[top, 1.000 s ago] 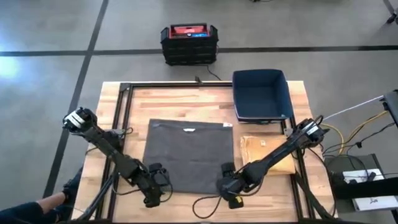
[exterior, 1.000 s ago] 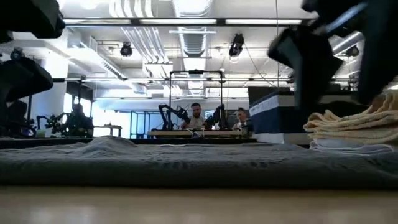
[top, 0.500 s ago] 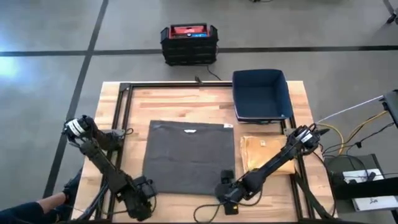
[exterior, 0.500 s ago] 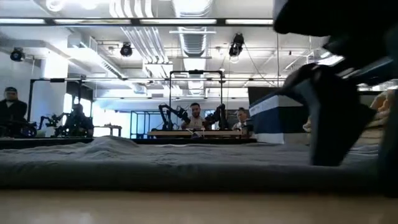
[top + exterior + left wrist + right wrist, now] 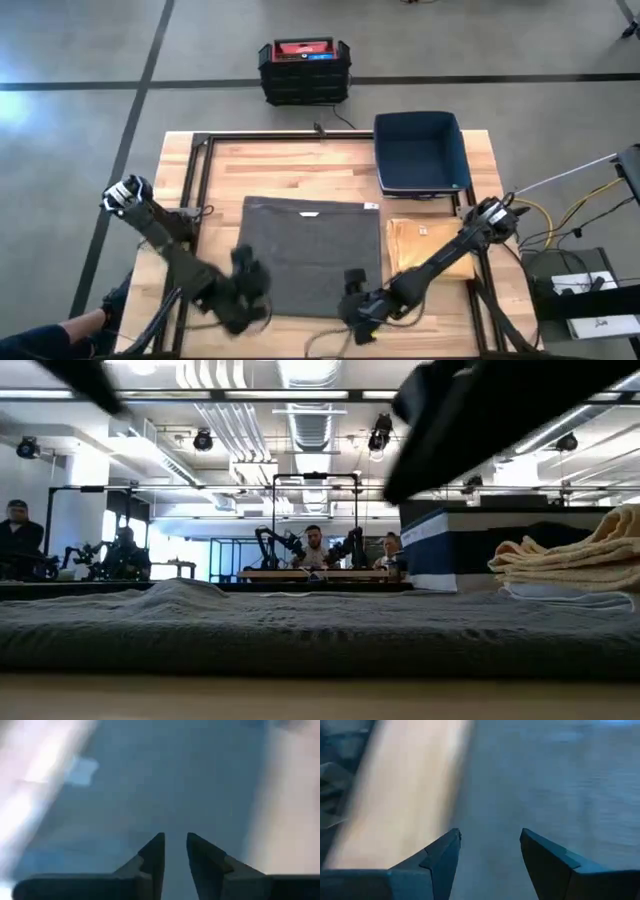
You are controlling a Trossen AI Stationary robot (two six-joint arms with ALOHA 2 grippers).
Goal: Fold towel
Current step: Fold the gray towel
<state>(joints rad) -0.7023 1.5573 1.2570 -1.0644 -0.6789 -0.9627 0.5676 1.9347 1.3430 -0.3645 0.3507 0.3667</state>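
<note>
A dark grey towel (image 5: 310, 250) lies spread flat on the wooden table (image 5: 270, 165), with a small white label near its far edge. In the low view the towel (image 5: 300, 625) fills the width of the table top. My left gripper (image 5: 243, 268) hovers over the towel's near left corner, its fingers a narrow gap apart (image 5: 175, 837) with only cloth (image 5: 200, 780) beyond them. My right gripper (image 5: 352, 285) hovers over the near right corner, open wider (image 5: 490, 834), above the towel's edge (image 5: 560, 780) and bare wood.
A blue bin (image 5: 420, 152) stands at the far right of the table. A stack of tan folded towels (image 5: 430, 245) lies right of the grey towel. A black and red case (image 5: 304, 70) sits on the floor beyond the table. People stand in the room behind (image 5: 315, 545).
My left gripper first drew back toward the table's near edge, off the towel, while the right stayed over its near right corner. They have since swung toward the far edge and now stand over the towel's near corners. In the low view the right one has risen out of the lower part of the picture. The towel lies flat as before.
</note>
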